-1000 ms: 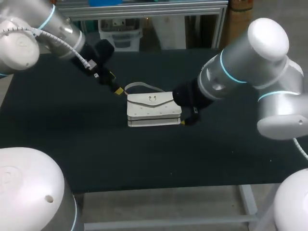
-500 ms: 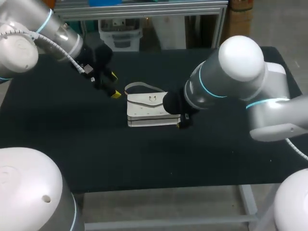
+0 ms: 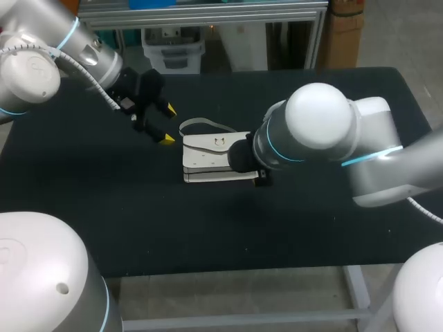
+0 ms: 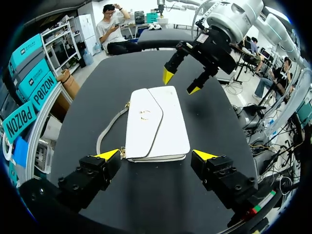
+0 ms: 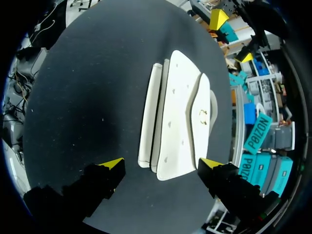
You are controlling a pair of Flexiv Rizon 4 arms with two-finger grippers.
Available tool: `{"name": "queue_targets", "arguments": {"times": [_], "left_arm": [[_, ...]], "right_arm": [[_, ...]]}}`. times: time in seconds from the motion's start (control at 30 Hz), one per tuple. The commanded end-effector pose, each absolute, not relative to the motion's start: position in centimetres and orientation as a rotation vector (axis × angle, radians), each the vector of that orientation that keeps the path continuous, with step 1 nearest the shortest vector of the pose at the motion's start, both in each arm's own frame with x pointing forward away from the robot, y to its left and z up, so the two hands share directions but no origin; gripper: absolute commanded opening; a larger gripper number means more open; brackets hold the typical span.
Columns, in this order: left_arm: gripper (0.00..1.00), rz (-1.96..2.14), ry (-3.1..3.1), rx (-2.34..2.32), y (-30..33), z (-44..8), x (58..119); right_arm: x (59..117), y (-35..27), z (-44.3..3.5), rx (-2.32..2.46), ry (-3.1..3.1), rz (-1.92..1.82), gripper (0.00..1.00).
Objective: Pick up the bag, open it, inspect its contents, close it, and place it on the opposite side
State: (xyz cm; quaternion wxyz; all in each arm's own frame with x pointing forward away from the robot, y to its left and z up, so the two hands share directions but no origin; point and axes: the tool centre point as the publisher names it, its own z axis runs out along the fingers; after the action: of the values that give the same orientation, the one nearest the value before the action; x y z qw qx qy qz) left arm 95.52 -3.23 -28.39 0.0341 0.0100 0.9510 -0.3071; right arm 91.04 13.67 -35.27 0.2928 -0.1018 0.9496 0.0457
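The white bag lies flat on the black table with its flap closed and its strap looped at the far-left corner. My left gripper hovers open just left of the bag, touching nothing. In the left wrist view the bag sits ahead of my open left gripper, and my right gripper stands open at the bag's far end. In the right wrist view the bag lies ahead of my open right gripper, with my left gripper beyond it. The right forearm hides the bag's right end in the head view.
The table edge runs along the front. My right arm's big elbow hangs over the table to the right of the bag.
My right arm has swung leftward, its elbow now over the table's middle right and covering the bag's right end. My left gripper has come down a little near the strap.
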Motion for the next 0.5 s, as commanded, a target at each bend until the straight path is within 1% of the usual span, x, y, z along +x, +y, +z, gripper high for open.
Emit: {"name": "queue_targets", "arguments": {"times": [0.03,0.4,0.43,0.5], "left_arm": [[1.00,-0.950,2.932,0.066,-3.5,-28.8,96.0],[1.00,-0.966,2.965,0.081,-3.7,-29.9,96.5],[1.00,-0.966,2.966,0.083,-3.7,-29.9,96.4],[1.00,-0.966,2.969,0.088,-3.8,-30.1,96.5]], "right_arm": [[91.6,14.2,-36.1,-0.243,2.508,0.092,1.00],[92.9,14.7,-36.8,-0.188,2.461,0.071,1.00],[93.0,14.7,-36.9,-0.182,2.460,0.075,0.99],[93.2,14.7,-36.9,-0.174,2.458,0.065,0.92]]}}
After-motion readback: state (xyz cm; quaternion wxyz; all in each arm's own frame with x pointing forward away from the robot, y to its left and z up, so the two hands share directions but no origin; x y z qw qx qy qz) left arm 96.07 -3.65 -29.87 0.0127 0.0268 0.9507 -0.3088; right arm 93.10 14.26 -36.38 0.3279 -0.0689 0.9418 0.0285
